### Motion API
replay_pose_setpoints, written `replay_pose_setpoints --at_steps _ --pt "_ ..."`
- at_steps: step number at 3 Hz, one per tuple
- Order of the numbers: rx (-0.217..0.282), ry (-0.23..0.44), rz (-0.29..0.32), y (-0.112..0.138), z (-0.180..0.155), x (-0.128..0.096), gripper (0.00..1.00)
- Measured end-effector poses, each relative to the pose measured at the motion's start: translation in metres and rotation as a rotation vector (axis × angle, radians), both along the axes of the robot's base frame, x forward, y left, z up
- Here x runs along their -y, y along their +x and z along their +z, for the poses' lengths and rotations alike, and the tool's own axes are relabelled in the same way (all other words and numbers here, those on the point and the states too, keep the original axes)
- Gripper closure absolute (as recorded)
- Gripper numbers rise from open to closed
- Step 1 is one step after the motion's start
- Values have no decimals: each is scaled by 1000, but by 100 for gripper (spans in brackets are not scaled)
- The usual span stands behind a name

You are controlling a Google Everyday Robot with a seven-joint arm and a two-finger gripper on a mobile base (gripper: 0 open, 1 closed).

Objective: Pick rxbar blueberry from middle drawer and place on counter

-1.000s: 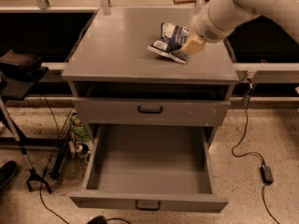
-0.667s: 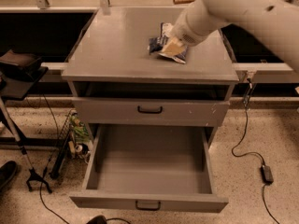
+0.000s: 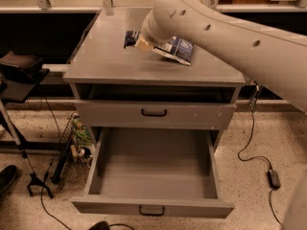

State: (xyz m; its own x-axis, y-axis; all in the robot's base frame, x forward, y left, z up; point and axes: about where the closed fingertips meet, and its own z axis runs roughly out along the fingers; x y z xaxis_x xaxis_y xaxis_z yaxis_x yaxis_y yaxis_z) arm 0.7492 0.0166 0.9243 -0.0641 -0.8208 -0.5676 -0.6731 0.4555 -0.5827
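Observation:
The rxbar blueberry (image 3: 130, 37), a small dark navy bar, is held in my shut gripper above the counter (image 3: 110, 63). My gripper (image 3: 143, 43) is at the end of the big white arm, low over the counter. It is at the bar's right end and partly hidden by the wrist. The middle drawer (image 3: 153, 176) is pulled fully open below and its tray is empty.
A crinkled navy-and-white snack bag (image 3: 178, 49) lies on the counter just right of the gripper. The upper drawer (image 3: 153, 113) is closed. A black stand (image 3: 19, 75) is at the left. A cable with a power adapter (image 3: 273, 178) lies on the floor at the right.
The arm has swung left across the counter, from the snack bag's right side to its left side. The small dark bar now shows left of the gripper.

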Motion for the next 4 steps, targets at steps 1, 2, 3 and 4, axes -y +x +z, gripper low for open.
replay_pose_setpoints --at_steps 1,2,3,4 --pt "45 -11 -34 25 6 -29 100" --pt "118 -29 -123 70 10 -43 100" --pt "156 -36 -179 95 11 -38 100" --pt "197 -60 -181 122 9 -40 100"
